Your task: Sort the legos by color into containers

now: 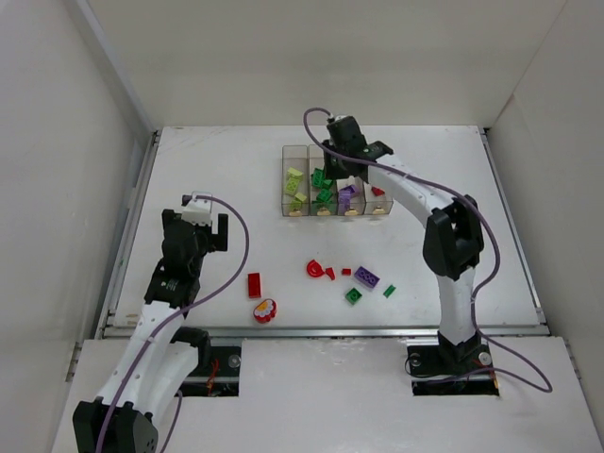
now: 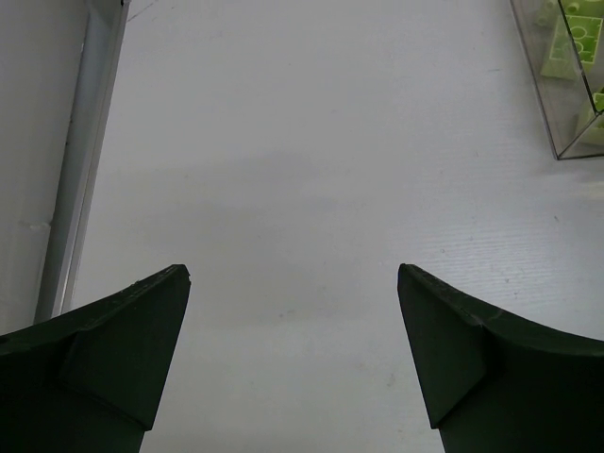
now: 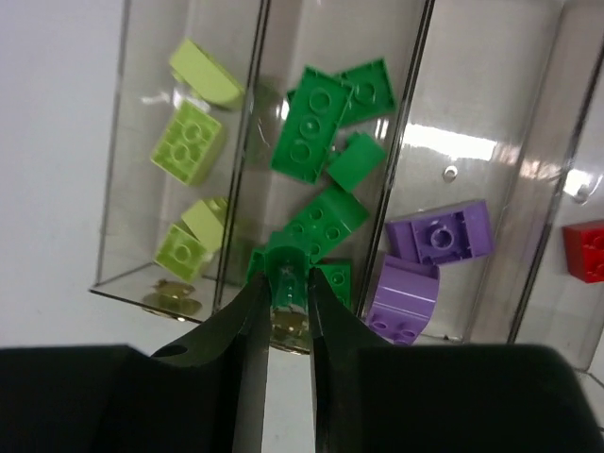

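Four joined clear containers (image 1: 287,179) stand in a row at the back middle. They hold yellow-green (image 3: 189,143), green (image 3: 311,121), purple (image 3: 440,232) and red legos (image 3: 585,251), one colour each. My right gripper (image 3: 287,276) is shut on a small green lego (image 3: 286,261), just above the near end of the green bin; in the top view it (image 1: 332,173) hangs over the bins. My left gripper (image 1: 195,229) is open and empty above bare table at the left, its fingers (image 2: 142,330) wide apart.
Loose legos lie on the near middle of the table: a red brick (image 1: 254,284), a red and yellow round piece (image 1: 265,310), a red rounded piece (image 1: 314,268), a purple brick (image 1: 367,277) and two green pieces (image 1: 353,295). White walls enclose the table.
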Robot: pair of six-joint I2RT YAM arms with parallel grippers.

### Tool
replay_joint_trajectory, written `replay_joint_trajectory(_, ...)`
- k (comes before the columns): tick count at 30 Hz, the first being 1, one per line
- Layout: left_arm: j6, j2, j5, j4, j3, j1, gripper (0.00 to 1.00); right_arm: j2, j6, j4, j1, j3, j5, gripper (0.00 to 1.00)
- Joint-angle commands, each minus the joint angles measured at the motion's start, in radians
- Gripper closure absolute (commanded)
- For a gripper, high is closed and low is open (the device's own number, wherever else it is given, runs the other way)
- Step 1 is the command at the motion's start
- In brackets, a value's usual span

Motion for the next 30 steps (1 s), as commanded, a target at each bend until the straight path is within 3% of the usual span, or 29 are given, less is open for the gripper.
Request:
replay_joint_trajectory(1,-0.019,-0.021,0.02,0.043,-0.012,0.005,0.1,0.032,-0.023,-0.054,0.003,0.045,0.006,1.0)
replay_joint_trajectory(3,-0.019,-0.021,0.02,0.043,-0.012,0.005,0.1,0.032,-0.023,-0.064,-0.006,0.045,0.006,0.99)
replay_joint_trajectory(4,-0.019,-0.03,0.02,0.043,-0.012,0.005,0.1,0.032,-0.023,-0.074,-0.006,0.045,0.006,0.89)
replay_joint_trajectory(5,-0.019,-0.03,0.02,0.043,-0.012,0.005,0.1,0.032,-0.023,-0.084,-0.006,0.045,0.006,0.59)
replay_joint_trajectory(9,-0.028,-0.03,0.031,0.043,-0.012,0.005,0.1,0.008,-0.063,-0.084,-0.006,0.019,-0.034,0.16)
replay_joint_trajectory(12,-0.028,-0.03,0.04,0.043,-0.012,0.005,0.1,-0.046,-0.084,-0.084,-0.006,-0.015,-0.034,0.11)
replay_joint_trajectory(17,-0.028,-0.03,0.051,0.043,-0.012,0.005,0.1,-0.179,-0.094,-0.181,0.015,-0.096,-0.056,0.11)
replay_joint_trajectory(22,-0.028,-0.039,0.098,0.043,-0.012,0.005,0.1,-0.395,0.047,-0.377,0.144,-0.391,-0.033,0.1)
replay_joint_trajectory(26,-0.028,-0.039,0.117,0.043,-0.012,0.005,0.1,-0.581,0.119,-0.388,0.282,-0.59,-0.06,0.1)
replay_joint_trajectory(30,-0.028,-0.039,0.137,0.043,-0.021,0.005,0.1,-0.65,0.152,-0.339,0.305,-0.705,-0.131,0.11)
